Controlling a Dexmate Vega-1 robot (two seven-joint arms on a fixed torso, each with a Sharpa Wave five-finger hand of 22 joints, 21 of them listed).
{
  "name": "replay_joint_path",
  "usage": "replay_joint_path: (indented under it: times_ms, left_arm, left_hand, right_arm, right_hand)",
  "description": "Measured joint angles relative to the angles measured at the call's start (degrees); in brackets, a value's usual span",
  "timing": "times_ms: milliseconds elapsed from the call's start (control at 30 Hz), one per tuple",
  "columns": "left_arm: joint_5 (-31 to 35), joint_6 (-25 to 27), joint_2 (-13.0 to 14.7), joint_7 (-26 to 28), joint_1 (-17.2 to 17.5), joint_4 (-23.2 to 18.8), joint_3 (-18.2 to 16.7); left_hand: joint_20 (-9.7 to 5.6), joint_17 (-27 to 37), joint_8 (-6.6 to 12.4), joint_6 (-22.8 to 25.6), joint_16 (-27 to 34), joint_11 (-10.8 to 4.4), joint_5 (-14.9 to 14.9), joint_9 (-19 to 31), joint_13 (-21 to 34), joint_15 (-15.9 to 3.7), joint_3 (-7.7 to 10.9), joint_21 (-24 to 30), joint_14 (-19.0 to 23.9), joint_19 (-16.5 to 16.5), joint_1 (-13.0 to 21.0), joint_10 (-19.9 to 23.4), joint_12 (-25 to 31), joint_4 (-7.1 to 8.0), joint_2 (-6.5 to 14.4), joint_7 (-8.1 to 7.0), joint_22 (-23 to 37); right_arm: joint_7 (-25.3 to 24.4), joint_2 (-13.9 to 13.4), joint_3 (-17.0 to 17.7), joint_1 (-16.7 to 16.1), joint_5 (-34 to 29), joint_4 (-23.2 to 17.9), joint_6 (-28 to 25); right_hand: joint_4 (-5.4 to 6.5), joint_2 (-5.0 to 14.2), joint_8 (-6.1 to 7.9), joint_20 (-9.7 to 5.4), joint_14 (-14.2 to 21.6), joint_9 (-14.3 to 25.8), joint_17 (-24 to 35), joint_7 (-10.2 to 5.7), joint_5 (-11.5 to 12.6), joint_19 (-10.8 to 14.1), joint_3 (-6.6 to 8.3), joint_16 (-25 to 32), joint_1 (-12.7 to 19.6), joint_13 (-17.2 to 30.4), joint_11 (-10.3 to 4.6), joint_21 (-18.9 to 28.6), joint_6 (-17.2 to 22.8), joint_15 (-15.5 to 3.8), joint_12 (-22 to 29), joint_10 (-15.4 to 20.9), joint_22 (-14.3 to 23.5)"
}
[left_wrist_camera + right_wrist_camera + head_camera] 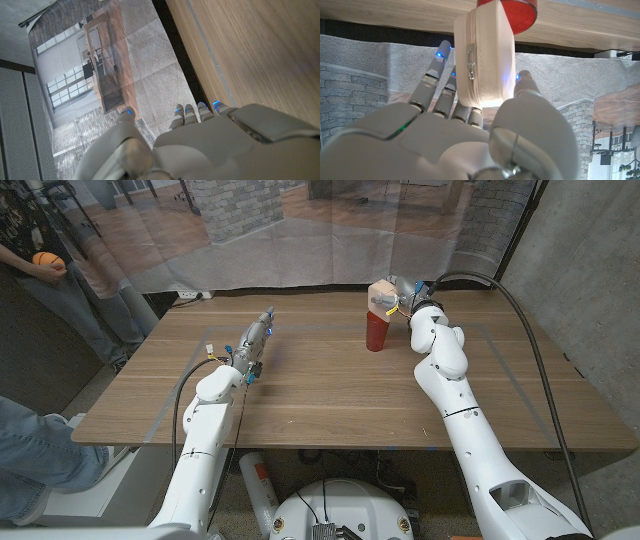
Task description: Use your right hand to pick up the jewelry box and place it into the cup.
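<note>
Your right hand (403, 297) is up at the far side of the light wooden table (330, 395), clamped on the small cream, rounded zippered jewelry box (381, 296). In the right wrist view the box (484, 60) sits between the thumb and the fingers (431, 80), its zipper facing the camera, and its far end meets the rim of the red plastic cup (507, 12). From the head view the box is directly over the cup (376, 329), which stands upright on the table just beside your right hand; you cannot tell from these views how far the box has entered the cup.

Your left hand (253, 342) hovers well apart above the left part of the table, fingers straight and close together, holding nothing. In the left wrist view its fingertips (185, 111) reach toward the table's far edge.

At the head view's left edge a person stands holding an orange ball (47, 260).
</note>
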Motion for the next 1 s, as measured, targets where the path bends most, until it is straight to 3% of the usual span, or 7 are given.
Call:
replay_joint_path:
  times_ms: [100,433,633,867,1000]
  left_arm:
    - [0.0,0.0,0.1,-0.1,-0.2,0.2,0.0]
    - [0.0,-0.1,0.3,-0.4,-0.7,0.9,-0.1]
    - [0.0,-0.1,0.4,-0.7,-1.1,1.2,-0.1]
    - [0.1,-0.1,0.4,-0.8,-1.3,1.5,-0.2]
    - [0.2,-0.1,0.4,-0.9,-1.5,1.6,-0.2]
  left_hand:
    - [0.0,0.0,0.0,0.0,0.0,0.0,0.0,0.0,0.0,0.0,0.0,0.0,0.0,0.0,0.0,0.0,0.0,0.0,0.0,0.0,0.0]
    - [0.0,0.0,0.0,0.0,0.0,0.0,0.0,0.0,0.0,0.0,0.0,0.0,0.0,0.0,0.3,0.0,0.0,0.0,0.3,0.0,0.0]
    - [0.0,0.0,0.0,0.0,0.0,0.0,0.0,0.0,0.0,0.0,0.0,0.0,0.0,0.0,0.3,0.0,0.0,0.0,0.3,0.0,0.0]
    - [0.0,0.0,0.0,0.0,0.0,0.0,0.0,0.0,0.0,0.0,0.0,0.0,0.0,0.0,0.3,0.0,0.0,0.0,0.3,0.0,0.0]
    - [0.0,0.0,0.0,0.0,0.0,0.0,0.0,0.0,0.0,0.0,0.0,0.0,0.0,0.0,0.3,0.0,0.0,0.0,0.3,0.0,0.0]
  right_arm:
    - [0.1,0.0,0.0,0.0,0.0,0.0,0.0]
    - [0.6,0.2,0.0,0.1,-0.1,-0.1,0.0]
    - [1.0,0.3,-0.1,0.5,-0.2,0.1,-0.2]
    - [1.1,0.4,-0.2,0.7,-0.3,0.2,-0.2]
    - [1.3,0.4,-0.3,0.7,-0.3,0.0,-0.2]
  right_hand:
    - [0.16,-0.43,-0.17,1.02,-1.3,0.0,-0.3,0.41,0.2,-0.2,-0.48,0.0,-0.4,-0.1,0.3,-0.2,-1.8,0.78,-0.6,-1.5,-0.1]
    - [0.32,-1.18,-0.22,1.65,-3.2,-0.3,-0.7,1.22,0.7,-0.9,-1.12,0.0,-1.2,-0.5,1.15,-1.1,-4.5,1.98,-1.7,-4.1,-0.4]
    - [0.59,-2.0,-0.22,2.98,-5.9,-0.5,-1.2,1.89,1.3,-1.6,-1.86,-0.2,-2.0,-0.9,3.71,-2.2,-7.2,3.03,-2.4,-6.9,-0.4]
    - [0.71,-2.31,-0.22,3.18,-6.4,-0.5,-1.2,2.2,1.8,-1.8,-1.98,-0.2,-2.3,-0.9,3.85,-2.5,-7.5,3.18,-2.8,-7.1,-0.4]
    - [0.71,-2.52,0.06,4.33,-8.4,-0.5,-1.5,2.2,1.9,-2.9,-2.45,-0.4,-2.6,-1.2,4.25,-3.3,-7.5,3.88,-2.8,-7.5,-0.7]
